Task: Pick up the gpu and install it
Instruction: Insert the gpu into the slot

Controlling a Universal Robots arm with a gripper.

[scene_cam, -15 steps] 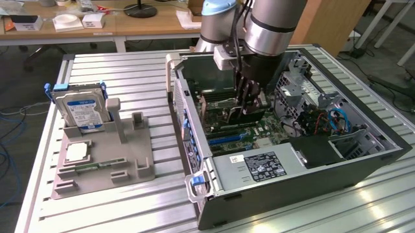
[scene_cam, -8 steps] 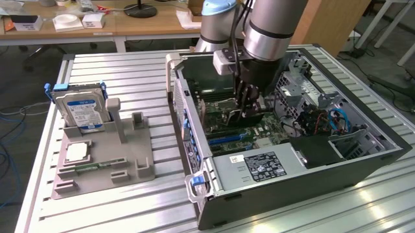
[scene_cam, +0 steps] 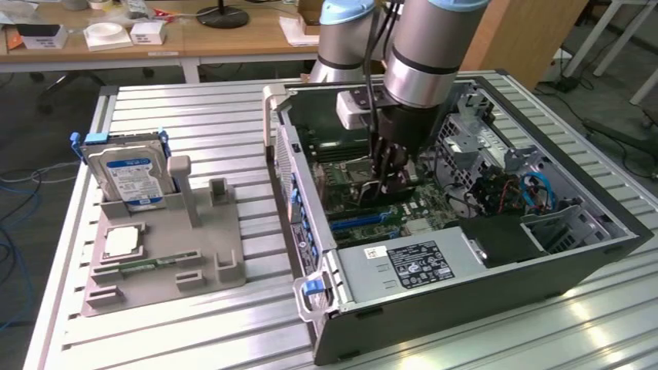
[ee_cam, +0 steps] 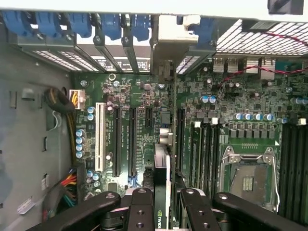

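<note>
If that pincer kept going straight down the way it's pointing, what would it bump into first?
Probably the motherboard. The pincer is shut on the gpu, held edge-down over the expansion slots, so the card would likely meet the board first; the depth is hard to judge.

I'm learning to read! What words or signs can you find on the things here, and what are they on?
"NVIDIA" logo, partly visible: on the gpu held edge-on in the gripper.
Blue-white label on the hard drive: print too small to read.
Black label on the power supply: too small to read.
White markings on the motherboard: too blurred to read.
</note>
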